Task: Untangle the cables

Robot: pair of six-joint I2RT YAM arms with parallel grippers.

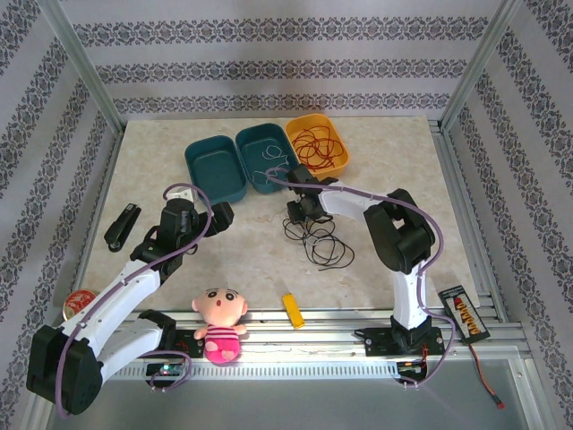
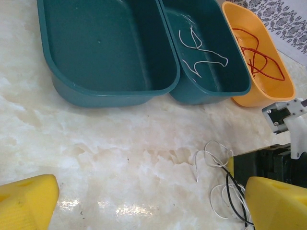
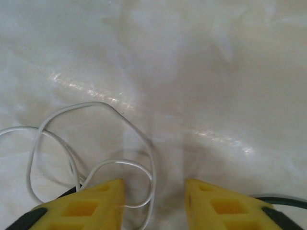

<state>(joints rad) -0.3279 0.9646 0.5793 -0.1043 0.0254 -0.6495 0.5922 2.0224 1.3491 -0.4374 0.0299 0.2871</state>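
Observation:
The cables (image 1: pixel 319 240), thin black and white wires, lie in loose loops on the marble table (image 1: pixel 394 161) just right of centre. My right gripper (image 1: pixel 296 215) is low over their left edge. In the right wrist view it (image 3: pixel 154 201) is open, with a white cable loop (image 3: pixel 139 165) lying between the yellow fingers, close to the left one. My left gripper (image 1: pixel 221 216) hovers left of the bundle. It (image 2: pixel 153 206) is wide open and holds nothing, and white (image 2: pixel 211 153) and black (image 2: pixel 232 196) wires lie by its right finger.
At the back stand two teal bins (image 1: pixel 215 167) (image 1: pixel 267 157), the second holding a white wire (image 2: pixel 201 50), and an orange bin (image 1: pixel 319 143) with red wires (image 2: pixel 256 55). A stapler (image 1: pixel 121 226), tape roll (image 1: pixel 79 303), doll (image 1: pixel 219 327), yellow block (image 1: pixel 293 310) and battery pack (image 1: pixel 466 313) lie near the front.

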